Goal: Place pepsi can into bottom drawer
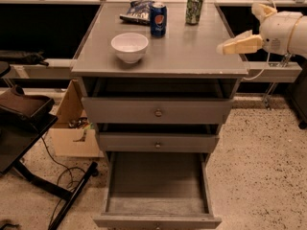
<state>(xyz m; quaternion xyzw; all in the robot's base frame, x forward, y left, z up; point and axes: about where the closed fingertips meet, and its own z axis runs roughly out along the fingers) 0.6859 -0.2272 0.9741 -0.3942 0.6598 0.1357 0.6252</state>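
One grey cabinet top [192,47] is carrying two cans, one round white bowl [129,47] and one crumpled blue snack bag [135,11]. The small dark blue pepsi can [158,18] is standing upright at the back, partly hiding the bag; the green-and-silver can [194,7] is standing to its right. Of three grey drawers, the deep bottom drawer [157,186] is lying open, its front cut off. My cream gripper [224,47] is hovering at the top's right edge; it is fully open.

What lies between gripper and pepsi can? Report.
Camera view: only bare cabinet top separates the gripper, at its right edge, from the pepsi can; the green can stands behind that line.
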